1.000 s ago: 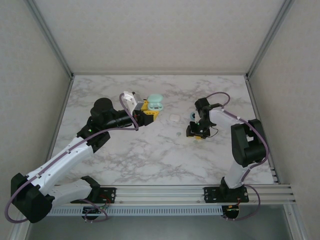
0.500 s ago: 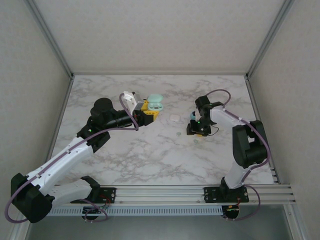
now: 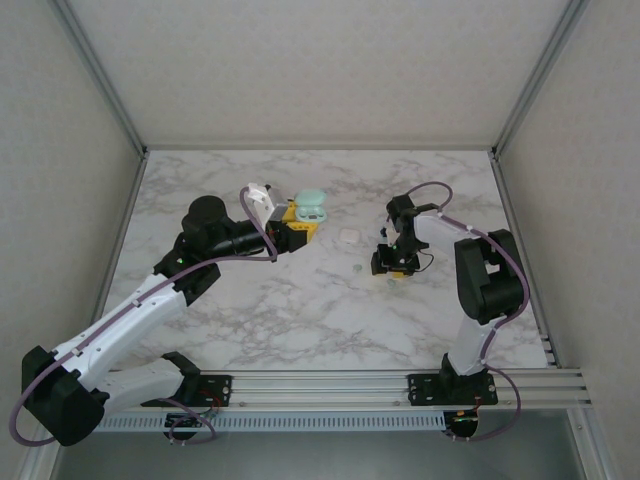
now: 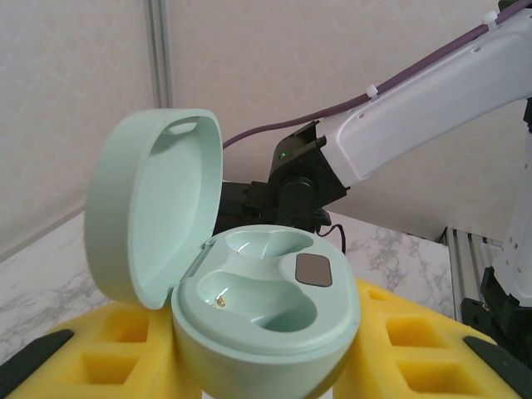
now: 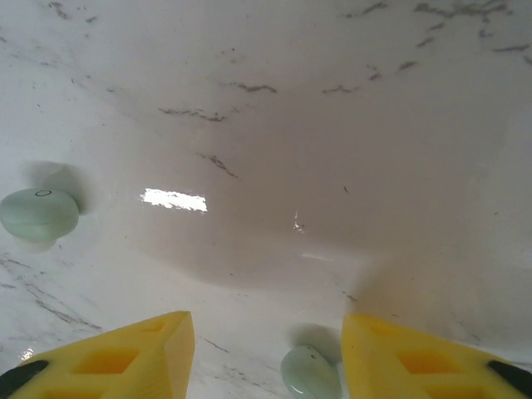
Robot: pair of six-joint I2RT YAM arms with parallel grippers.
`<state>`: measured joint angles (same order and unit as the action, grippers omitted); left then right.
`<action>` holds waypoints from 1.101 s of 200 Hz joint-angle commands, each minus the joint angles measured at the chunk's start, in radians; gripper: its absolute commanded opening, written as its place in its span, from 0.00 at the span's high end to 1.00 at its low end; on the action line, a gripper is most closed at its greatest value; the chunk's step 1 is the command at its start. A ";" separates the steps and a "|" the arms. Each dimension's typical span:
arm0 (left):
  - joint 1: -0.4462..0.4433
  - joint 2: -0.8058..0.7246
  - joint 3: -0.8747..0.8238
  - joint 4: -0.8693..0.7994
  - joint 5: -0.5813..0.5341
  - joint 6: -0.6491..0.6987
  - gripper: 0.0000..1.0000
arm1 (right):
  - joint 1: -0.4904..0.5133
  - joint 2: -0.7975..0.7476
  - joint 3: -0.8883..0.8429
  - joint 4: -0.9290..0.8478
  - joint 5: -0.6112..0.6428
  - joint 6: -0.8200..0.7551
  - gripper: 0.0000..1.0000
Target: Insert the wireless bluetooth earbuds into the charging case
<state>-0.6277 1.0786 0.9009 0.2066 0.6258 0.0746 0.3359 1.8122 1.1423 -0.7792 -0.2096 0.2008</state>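
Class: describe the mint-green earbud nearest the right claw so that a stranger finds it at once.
On the marble table, find the right claw. A tiny mint-green plastic earbud lies between its yellow fingers; its ring-marked twin lies outside them.

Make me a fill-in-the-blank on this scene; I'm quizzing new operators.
The charging case has its lid ____. Its two wells are both ____. In the right wrist view, ____ mint earbuds lie on the table.
Missing words: open; empty; two.
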 commanded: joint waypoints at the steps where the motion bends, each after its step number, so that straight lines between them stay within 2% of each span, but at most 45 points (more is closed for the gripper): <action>1: -0.010 -0.008 0.012 0.010 0.005 0.005 0.73 | -0.004 -0.006 -0.016 -0.044 0.004 -0.009 0.49; 91: -0.015 -0.008 0.012 0.011 0.005 0.004 0.73 | -0.004 -0.047 -0.036 -0.066 0.018 0.014 0.49; 157: -0.017 -0.001 0.020 0.007 0.008 0.005 0.74 | -0.004 -0.010 -0.014 -0.055 0.086 0.037 0.60; 220: -0.018 0.001 0.016 0.008 0.003 0.008 0.73 | -0.005 0.011 -0.003 -0.064 0.078 0.021 0.66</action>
<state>-0.6342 1.0790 0.9009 0.2047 0.6258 0.0750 0.3359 1.7992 1.1198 -0.8238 -0.1490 0.2276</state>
